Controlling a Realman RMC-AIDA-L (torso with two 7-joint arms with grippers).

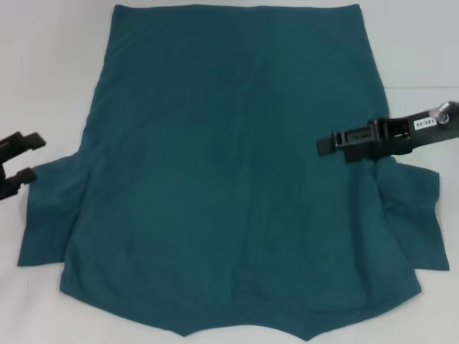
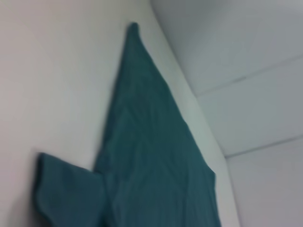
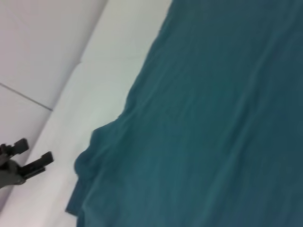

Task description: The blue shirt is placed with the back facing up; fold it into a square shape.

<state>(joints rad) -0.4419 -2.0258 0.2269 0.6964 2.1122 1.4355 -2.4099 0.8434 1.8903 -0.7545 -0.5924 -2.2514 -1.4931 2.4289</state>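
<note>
Blue shirt (image 1: 229,172) lies flat; right tool (image 1: 326,145) overhangs its edge.

blue shirt (image 2: 151,161) is seen spread flat on the white table (image 2: 52,85) | one short sleeve (image 2: 66,196) is laid out to the side | a far corner is drawn to a point | pale wall panels (image 2: 246,71) are seen beyond

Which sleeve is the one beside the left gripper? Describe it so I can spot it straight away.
The blue shirt lies spread flat on the white table, covering most of it. At its left edge a short sleeve sticks out flat, right beside the open left gripper. The other sleeve, below the right gripper, is rumpled and creased.
</note>
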